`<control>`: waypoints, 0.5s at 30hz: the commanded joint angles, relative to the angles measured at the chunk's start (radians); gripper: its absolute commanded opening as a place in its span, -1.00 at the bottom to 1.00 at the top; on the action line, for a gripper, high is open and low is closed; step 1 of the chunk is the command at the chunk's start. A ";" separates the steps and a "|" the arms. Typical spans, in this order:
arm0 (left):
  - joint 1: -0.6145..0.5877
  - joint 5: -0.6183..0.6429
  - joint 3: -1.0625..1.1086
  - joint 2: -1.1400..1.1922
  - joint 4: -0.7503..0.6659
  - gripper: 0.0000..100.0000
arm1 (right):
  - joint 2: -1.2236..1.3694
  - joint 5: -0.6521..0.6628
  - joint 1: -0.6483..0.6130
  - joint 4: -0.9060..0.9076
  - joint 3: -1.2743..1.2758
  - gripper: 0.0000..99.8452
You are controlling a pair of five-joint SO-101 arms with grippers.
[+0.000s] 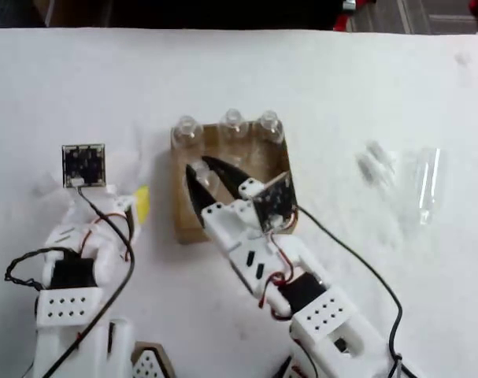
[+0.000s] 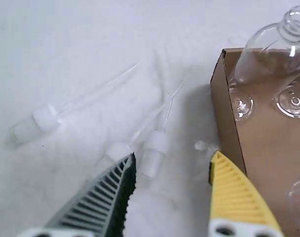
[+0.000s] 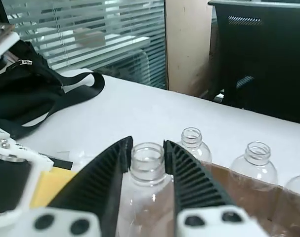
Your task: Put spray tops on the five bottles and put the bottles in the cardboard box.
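Observation:
The cardboard box (image 1: 190, 224) sits mid-table, with three clear open-necked bottles (image 1: 233, 124) standing along its far side. My right gripper (image 1: 198, 165) hangs over the box, its black fingers open around the neck of a fourth clear bottle (image 3: 148, 163); the three others (image 3: 258, 160) stand behind it. My left gripper (image 2: 173, 158) is open just left of the box (image 2: 229, 128), low over several white spray tops (image 2: 152, 148) with thin tubes lying on the table. One more bottle (image 1: 429, 185) lies on its side at the right.
Two more spray tops (image 1: 376, 164) lie to the right of the box, near the lying bottle. Both arms' cables trail over the near table. A black bag (image 3: 36, 98) rests on the table's left part in the right wrist view.

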 commanded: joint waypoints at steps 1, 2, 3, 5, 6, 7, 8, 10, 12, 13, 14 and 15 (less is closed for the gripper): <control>-0.012 0.002 -0.012 -0.019 -0.023 -0.54 | -0.013 -0.011 0.025 -0.124 0.066 -0.97; -0.012 0.002 -0.012 -0.019 -0.023 -0.54 | -0.013 -0.011 0.025 -0.136 0.083 -0.97; -0.012 0.002 -0.012 -0.019 -0.023 -0.54 | -0.013 -0.011 0.025 -0.148 0.098 -0.96; -0.012 0.002 -0.012 -0.019 -0.023 -0.54 | -0.013 -0.011 0.025 -0.163 0.115 -0.96; -0.012 0.002 -0.012 -0.019 -0.023 -0.54 | -0.013 -0.011 0.025 -0.165 0.120 -0.96; -0.012 0.002 -0.012 -0.019 -0.023 -0.54 | -0.013 -0.011 0.025 -0.165 0.123 -0.96; -0.012 0.002 -0.012 -0.019 -0.023 -0.54 | -0.013 -0.011 0.025 -0.165 0.123 -0.97; -0.012 0.002 -0.012 -0.019 -0.023 -0.54 | -0.013 -0.011 0.030 -0.168 0.114 -0.97; -0.012 0.002 -0.014 -0.019 -0.023 -0.54 | -0.013 -0.011 0.030 -0.205 0.097 -0.97; -0.012 0.002 -0.014 -0.019 -0.023 -0.54 | -0.013 -0.011 0.030 -0.220 0.086 -0.97; -0.012 0.002 -0.014 -0.019 -0.023 -0.54 | -0.013 -0.011 0.030 -0.232 0.072 -0.97; -0.012 0.002 -0.014 -0.019 -0.023 -0.54 | -0.012 -0.011 0.030 -0.236 0.049 -0.97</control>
